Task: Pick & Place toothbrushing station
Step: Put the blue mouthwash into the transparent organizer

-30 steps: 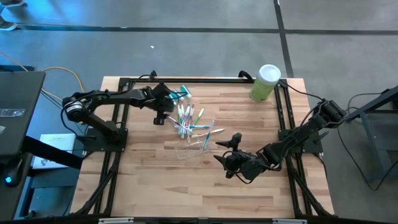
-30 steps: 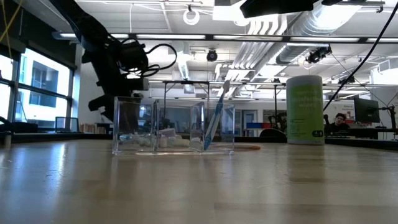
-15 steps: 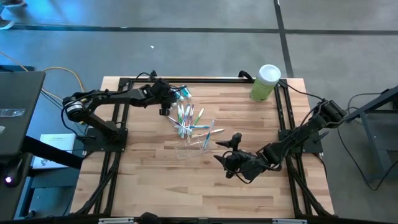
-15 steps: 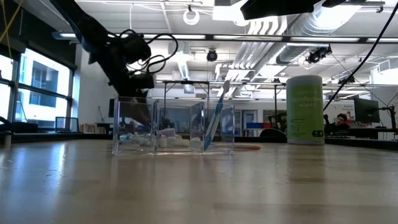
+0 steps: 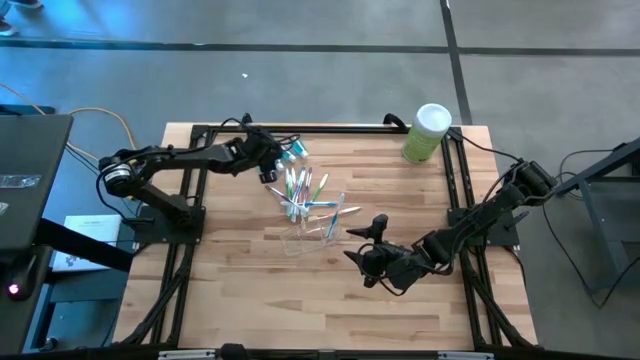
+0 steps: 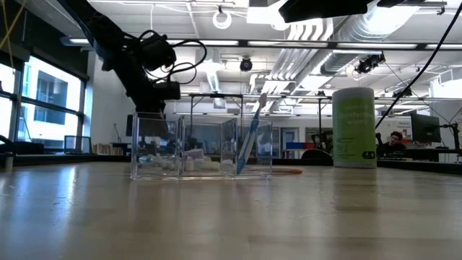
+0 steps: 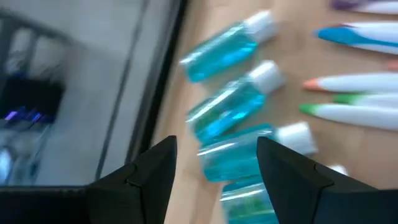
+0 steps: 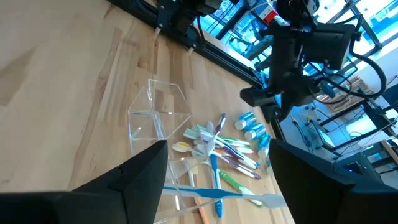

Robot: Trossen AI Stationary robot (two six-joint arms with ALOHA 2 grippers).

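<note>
Several teal-and-white toothpaste tubes [image 7: 231, 104] lie on the wood table near its far edge [image 5: 293, 150]. My left gripper [image 5: 272, 168] hovers open above them, its fingers [image 7: 155, 168] on either side of one tube without touching it. Multicoloured toothbrushes [image 5: 300, 190] lie in a loose heap beside the tubes. A clear plastic holder [image 5: 310, 228] stands at the table's middle, and a blue toothbrush [image 6: 249, 144] leans in it. My right gripper [image 5: 362, 238] waits open to the right of the holder, pointing at the heap [image 8: 217, 149].
A light-green canister with a white lid [image 5: 427, 132] stands at the far right corner. Black frame rails [image 5: 195, 180] run along the table's left, right and far edges. Bare wood [image 5: 300, 300] stretches across the near half.
My left gripper has risen a little and rolled its wrist, tipping less steeply as it swung toward the tubes at the far edge; it has stayed open. The tubes, toothbrushes and holder have not moved.
</note>
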